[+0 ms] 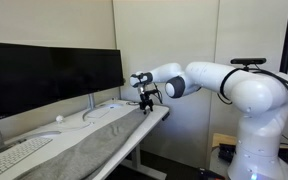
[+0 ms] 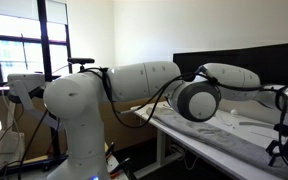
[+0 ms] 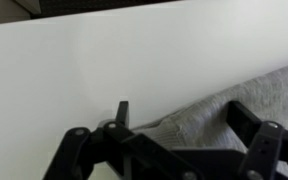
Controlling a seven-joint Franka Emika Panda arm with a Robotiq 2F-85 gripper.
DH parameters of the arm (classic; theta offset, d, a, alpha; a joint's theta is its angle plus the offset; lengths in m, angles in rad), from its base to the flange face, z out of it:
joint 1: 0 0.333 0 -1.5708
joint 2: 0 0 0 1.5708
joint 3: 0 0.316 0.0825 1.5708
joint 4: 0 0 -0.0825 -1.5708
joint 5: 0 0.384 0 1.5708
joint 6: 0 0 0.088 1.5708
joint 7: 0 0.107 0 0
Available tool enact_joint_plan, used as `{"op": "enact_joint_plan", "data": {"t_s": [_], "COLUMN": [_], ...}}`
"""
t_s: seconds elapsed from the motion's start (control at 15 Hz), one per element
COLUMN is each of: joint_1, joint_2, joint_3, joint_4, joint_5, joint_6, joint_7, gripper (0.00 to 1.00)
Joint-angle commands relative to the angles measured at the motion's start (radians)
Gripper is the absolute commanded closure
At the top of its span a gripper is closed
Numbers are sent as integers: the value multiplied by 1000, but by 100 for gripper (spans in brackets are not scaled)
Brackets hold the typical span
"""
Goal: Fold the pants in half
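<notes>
My gripper (image 3: 181, 112) hovers, jaws wide apart and empty, just above the pants (image 3: 266, 88) edge, white desk (image 3: 74, 70) beyond.

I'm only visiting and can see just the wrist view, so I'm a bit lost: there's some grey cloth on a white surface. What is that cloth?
Observer: It's pants, laid out long along a desk. Your view catches only one end of them.
Operator: Where is the claw along them?
Observer: In an exterior view the claw hangs open over the end of the pants near the desk's corner. I cannot tell whether it touches the cloth.
Operator: Is anything else on the desk?
Observer: A white keyboard lies beside the opposite end of the pants, and dark monitors stand behind it.
</notes>
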Motion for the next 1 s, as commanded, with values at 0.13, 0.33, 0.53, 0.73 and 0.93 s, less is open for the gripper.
{"op": "enact_joint_plan", "data": {"t_s": [0.13,0.33,0.53,0.73,0.93], "joint_1": [-15,-14,-15,-15,-13], "joint_2": [-10,-5,-17,-35,-48], "joint_3": [1,-3,-4,-4,-6], "joint_4": [-30,-27,-22,-14,-21], "joint_5": [4,0,0,0,-1], "joint_6": [23,36,58,98,130], "joint_7": [5,9,8,9,8], "gripper": [0,0,0,0,0]}}
